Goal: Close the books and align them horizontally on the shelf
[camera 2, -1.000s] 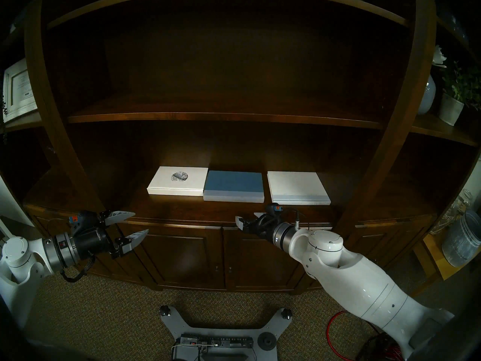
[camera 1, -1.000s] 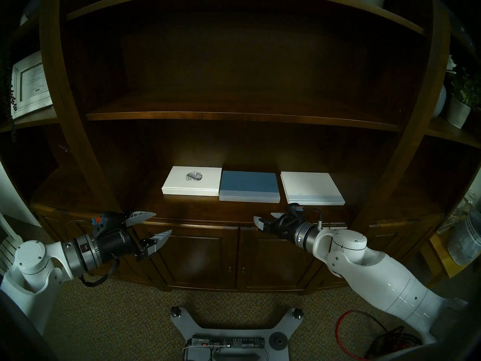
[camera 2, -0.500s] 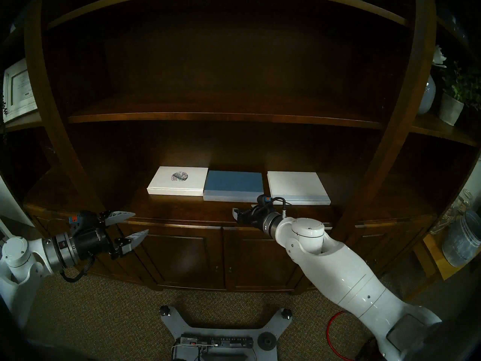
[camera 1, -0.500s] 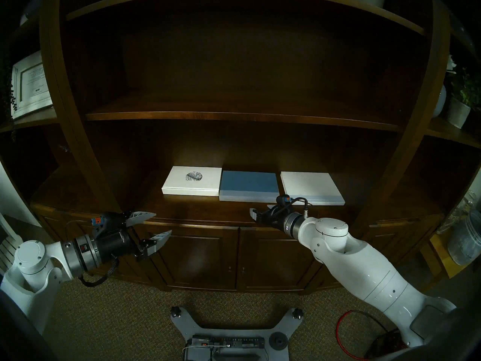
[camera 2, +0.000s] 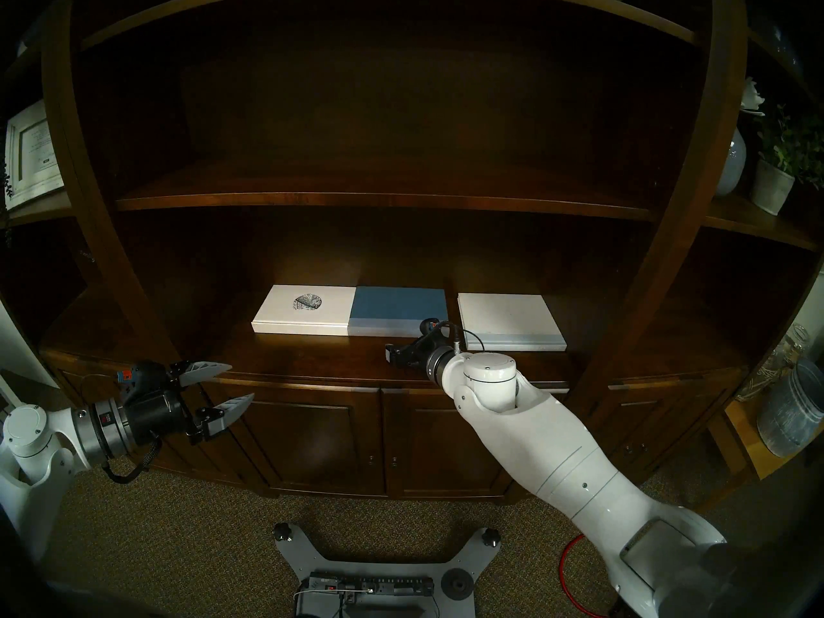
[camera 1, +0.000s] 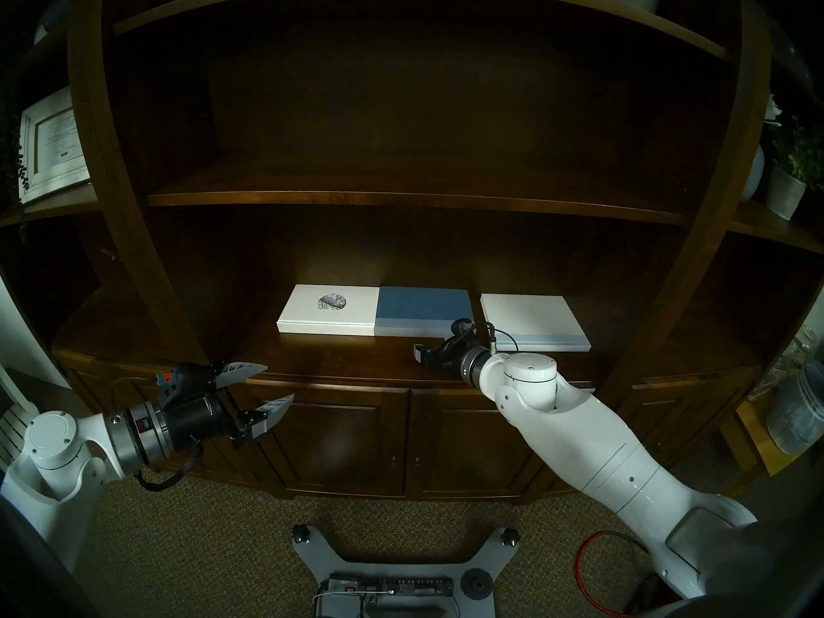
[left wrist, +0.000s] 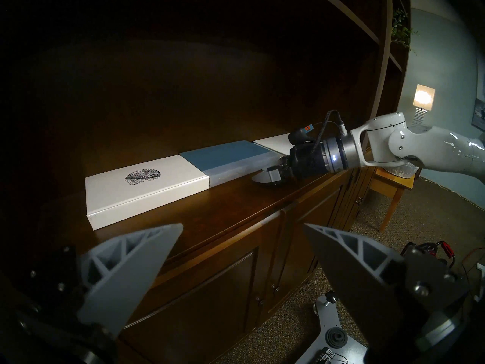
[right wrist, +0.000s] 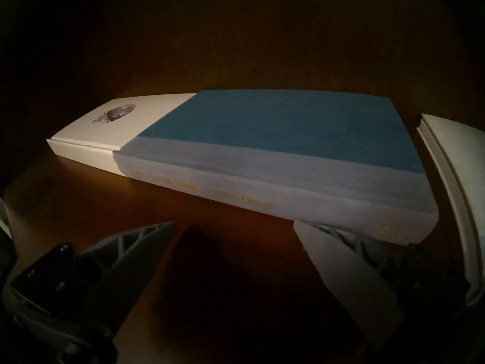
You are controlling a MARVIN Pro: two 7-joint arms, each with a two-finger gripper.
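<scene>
Three closed books lie flat in a row on the broad dark shelf: a white book with a dark round emblem, a blue book with a pale spine strip touching it, and, after a gap, a white book with a pale-blue strip. My right gripper is open and low over the shelf. In the right wrist view one finger touches the right end of the blue book's spine. My left gripper is open and empty, in front of the shelf edge to the left.
A thinner upper board overhangs the books. Cabinet doors are below the shelf. A framed certificate stands far left, a potted plant and a jar far right. My base and a red cable are on the carpet.
My right arm has moved forward and left onto the shelf. The blue book has slid back, so its front edge now nearly lines up with the emblem book's. The left arm has not moved.
</scene>
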